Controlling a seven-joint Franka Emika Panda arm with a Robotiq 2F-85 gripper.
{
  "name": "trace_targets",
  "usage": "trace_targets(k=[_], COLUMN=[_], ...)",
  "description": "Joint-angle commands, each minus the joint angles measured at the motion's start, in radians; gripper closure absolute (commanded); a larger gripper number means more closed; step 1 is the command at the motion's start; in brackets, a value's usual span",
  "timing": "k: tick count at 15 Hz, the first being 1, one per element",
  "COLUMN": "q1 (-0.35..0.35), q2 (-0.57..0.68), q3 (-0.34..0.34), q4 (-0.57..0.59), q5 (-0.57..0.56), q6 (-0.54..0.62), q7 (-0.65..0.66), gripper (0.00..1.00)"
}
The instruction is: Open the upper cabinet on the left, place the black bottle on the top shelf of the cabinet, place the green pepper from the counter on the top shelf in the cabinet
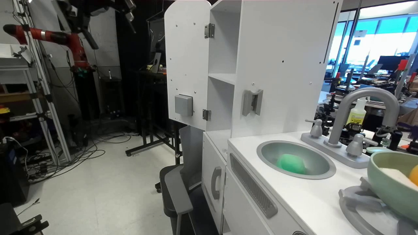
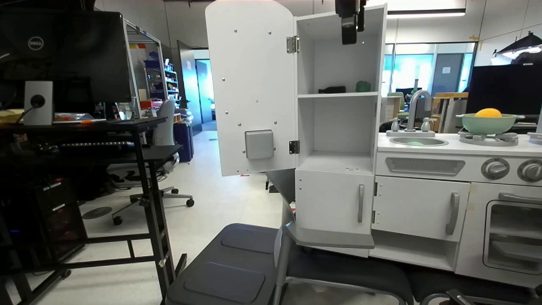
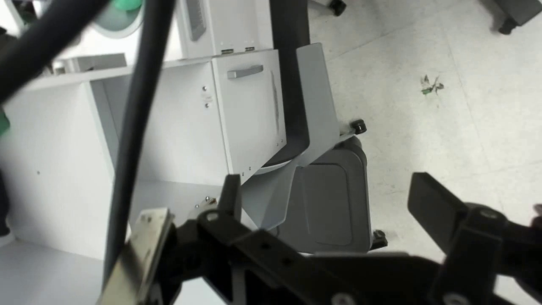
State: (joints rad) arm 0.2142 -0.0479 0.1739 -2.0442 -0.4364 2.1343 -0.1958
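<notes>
In an exterior view, the arched white door [image 2: 252, 84] stands swung open at the left of the upper cabinet [image 2: 328, 59]. Inside, on the top shelf [image 2: 337, 95], the black bottle [image 2: 333, 90] lies on its side, neck toward the left. Next is the gripper [image 2: 355, 36], higher up, in front of the cabinet and apart from what lies inside. Just right of the bottle, with a gap between, the green pepper [image 2: 363, 87] sits on the same shelf near the right wall. Further right, the counter [image 2: 453, 147] has a sink [image 2: 394, 140] with a smooth green object [image 2: 416, 143] in it, then a pale green bowl [image 2: 489, 126] holding a round orange item [image 2: 489, 112].

In the wrist view, the black bottle and green pepper are cut off at the left edge; well to their right, the gripper's two fingers [image 3: 230, 195] are spread wide, with grey furniture [image 3: 326, 203] and pale floor [image 3: 391, 169] between them.
</notes>
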Motion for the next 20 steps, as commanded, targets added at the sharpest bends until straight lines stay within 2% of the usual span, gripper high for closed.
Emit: trace_targets(k=[1, 5, 7, 10, 11, 12, 13, 15, 17, 19, 20], q1=[-0.002, 0.008, 0.015, -0.002, -0.003, 0.003, -0.004, -0.028, -0.031, -0.045, -0.041], q2=[-0.247, -0.485, -0.605, -0.693, -0.686, -0.786, -0.791, -0.807, -0.780, -0.766, -0.730], q3=[0.016, 0.037, 0.010, -0.044, -0.075, -0.118, -0.164, -0.207, -0.215, -0.227, -0.207], q4=[-0.251, -0.427, -0.518, -0.582, -0.568, -0.581, -0.578, -0.538, -0.452, -0.452, -0.405], q5=[0.098, 0.209, 0.300, 0.408, 0.443, 0.477, 0.495, 0.514, 0.534, 0.546, 0.557], q6=[0.038, 0.005, 0.011, 0.022, 0.009, -0.079, -0.101, -0.183, -0.279, -0.283, -0.307], q7=[0.161, 0.324, 0.339, 0.320, 0.286, 0.245, 0.192, 0.144, 0.131, 0.111, 0.127], gripper=[0.00, 0.00, 0.00, 0.00, 0.00, 0.00, 0.00, 0.00, 0.00, 0.00, 0.00])
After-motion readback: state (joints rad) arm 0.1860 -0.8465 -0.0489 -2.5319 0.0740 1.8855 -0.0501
